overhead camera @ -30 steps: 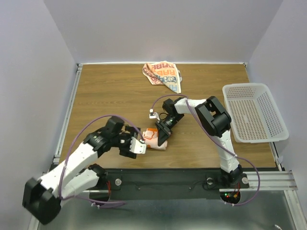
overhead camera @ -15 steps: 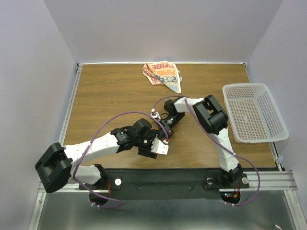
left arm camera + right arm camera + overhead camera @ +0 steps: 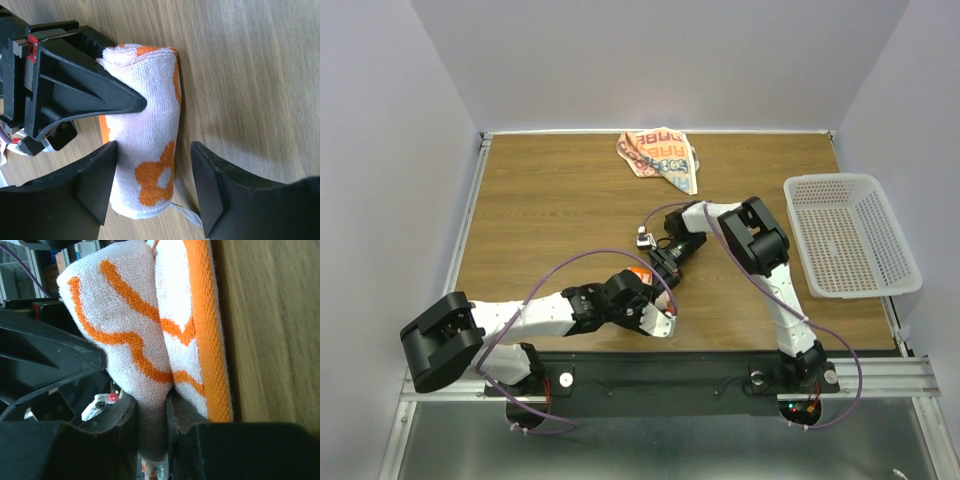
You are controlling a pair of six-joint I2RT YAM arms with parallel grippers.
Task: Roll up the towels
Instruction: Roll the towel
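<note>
Towel [image 3: 145, 100], rolled, white with orange flowers, is pinched by right pincer [image 3: 152, 415]; left pincer [image 3: 154, 145] spread around it.

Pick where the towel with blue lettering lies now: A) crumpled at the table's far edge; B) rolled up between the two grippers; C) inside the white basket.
A: the lettered towel lies crumpled at the far edge of the table, well apart from the basket.

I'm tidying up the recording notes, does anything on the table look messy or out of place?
The far towel lies crumpled in a heap at the back edge of the table, unrolled. The near towel is rolled, though a loose layer at one end is pinched in the right tool.
</note>
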